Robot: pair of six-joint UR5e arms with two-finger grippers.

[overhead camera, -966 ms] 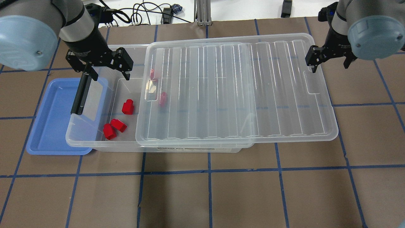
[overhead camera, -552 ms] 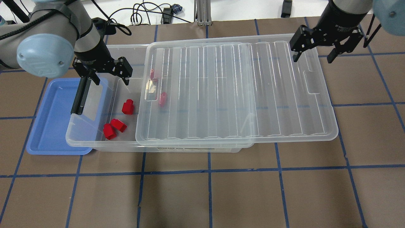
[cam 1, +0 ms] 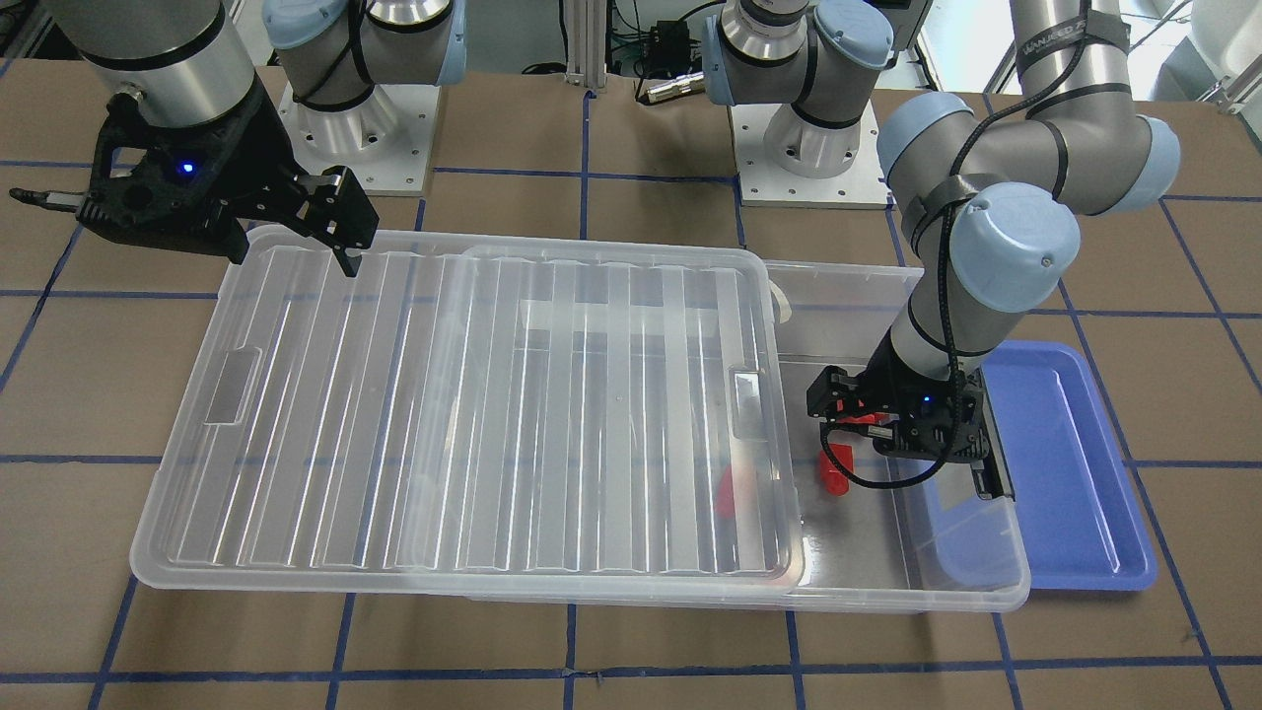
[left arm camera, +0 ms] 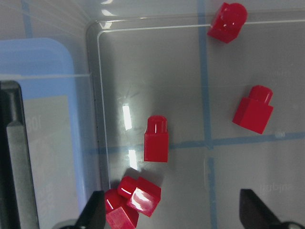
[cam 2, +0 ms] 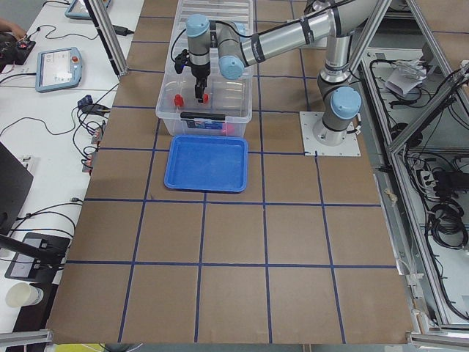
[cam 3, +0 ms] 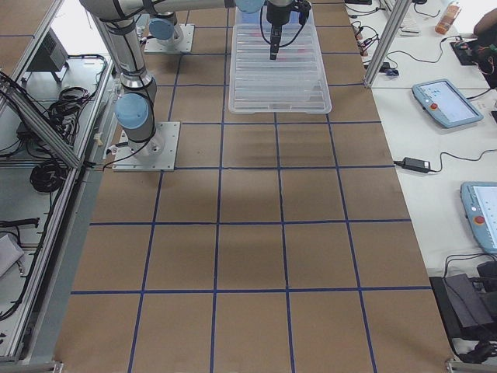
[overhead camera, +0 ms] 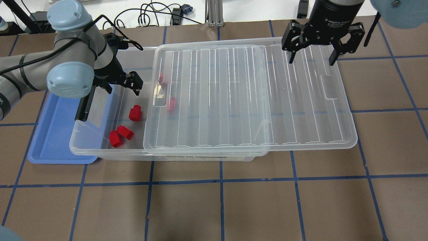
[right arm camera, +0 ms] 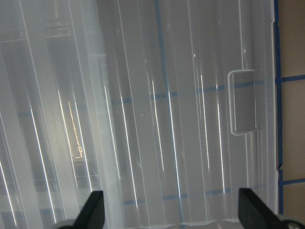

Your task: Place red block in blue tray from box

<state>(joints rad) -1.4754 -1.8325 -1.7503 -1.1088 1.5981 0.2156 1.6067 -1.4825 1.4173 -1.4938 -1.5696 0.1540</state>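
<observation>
The clear box [overhead camera: 100, 151] stands open at its left end, its ribbed lid [overhead camera: 250, 97] slid to the right. A single red block [overhead camera: 135, 112] lies on the box floor, also in the left wrist view [left arm camera: 156, 140]. A red clump of two joined pieces [overhead camera: 120, 134] lies nearer the front wall. Two more red blocks [overhead camera: 172, 104] [overhead camera: 161, 78] show through the lid's edge. The blue tray [overhead camera: 53, 134] sits left of the box, partly under its end. My left gripper [overhead camera: 122, 87] is open and empty above the box opening, just behind the single block. My right gripper [overhead camera: 311, 56] is open and empty over the lid's far right edge.
A black latch [overhead camera: 85, 103] hangs on the box's left short end, beside my left gripper. The box wall stands between the blocks and the tray. Brown table [overhead camera: 234, 207] with blue tape lines lies in front. Cables [overhead camera: 150, 15] lie at the far edge.
My left arm has swung and its gripper has come lower and slightly right over the box opening. My right gripper has moved left along the lid's far edge. The blocks have not moved.
</observation>
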